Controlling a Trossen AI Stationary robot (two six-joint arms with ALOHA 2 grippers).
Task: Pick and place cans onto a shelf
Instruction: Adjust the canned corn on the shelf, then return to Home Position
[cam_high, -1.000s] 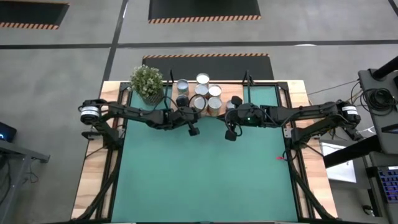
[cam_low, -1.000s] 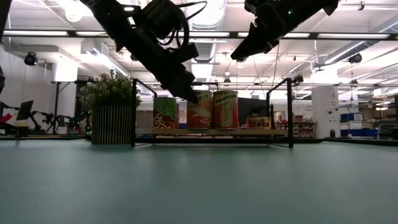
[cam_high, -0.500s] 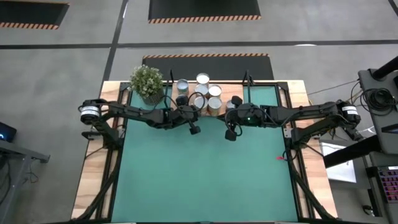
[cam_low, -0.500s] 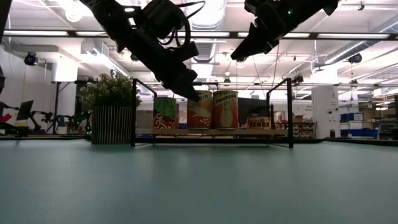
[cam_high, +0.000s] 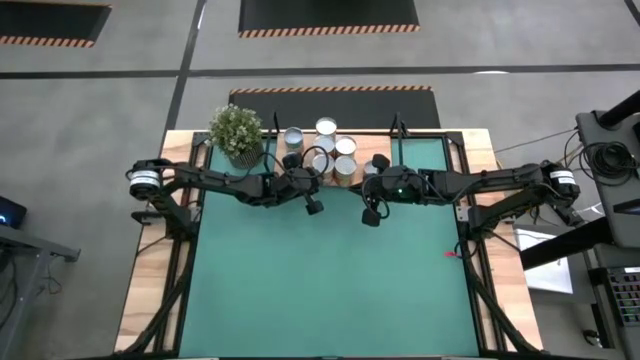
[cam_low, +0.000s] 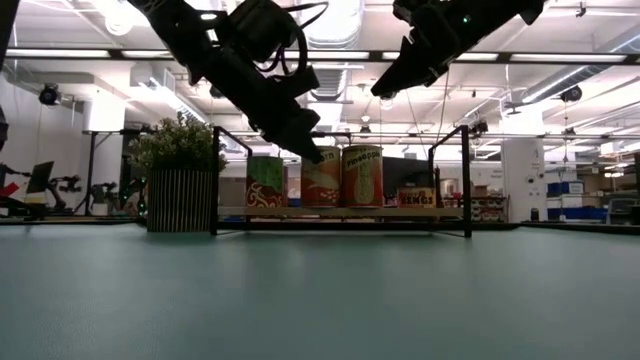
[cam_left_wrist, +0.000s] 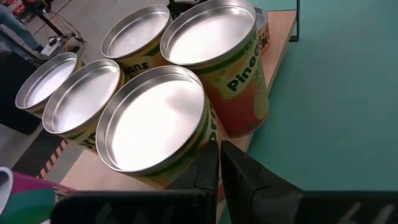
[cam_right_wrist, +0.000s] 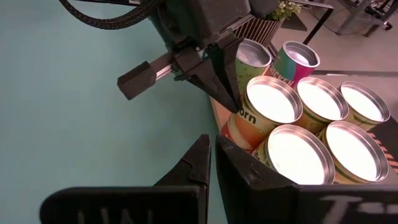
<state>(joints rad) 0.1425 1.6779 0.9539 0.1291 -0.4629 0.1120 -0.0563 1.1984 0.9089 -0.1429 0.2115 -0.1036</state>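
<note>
Both fingers of the left gripper (cam_left_wrist: 219, 168) are pressed together with only a thin slit between them and nothing held, their tips poised just above the near edge of the cans (cam_left_wrist: 155, 118); the right gripper (cam_right_wrist: 212, 158) likewise has its fingers closed on nothing. Seen from overhead, the left gripper (cam_high: 312, 207) sits just left of centre in the upper half of the frame, and the right gripper (cam_high: 371, 216) just right of centre, both over the green mat (cam_high: 330, 290) at the front of the shelf (cam_high: 345, 183). On that shelf the cans (cam_high: 330, 155) stand upright in a tight cluster near the top centre, long axes vertical, silver tops facing up. At table height the shelf (cam_low: 340, 212) runs across mid-frame between black posts, its length left to right, with three cans (cam_low: 362, 176) upright side by side and labels facing the camera. A potted plant (cam_low: 180, 185) stands at its left end
</note>
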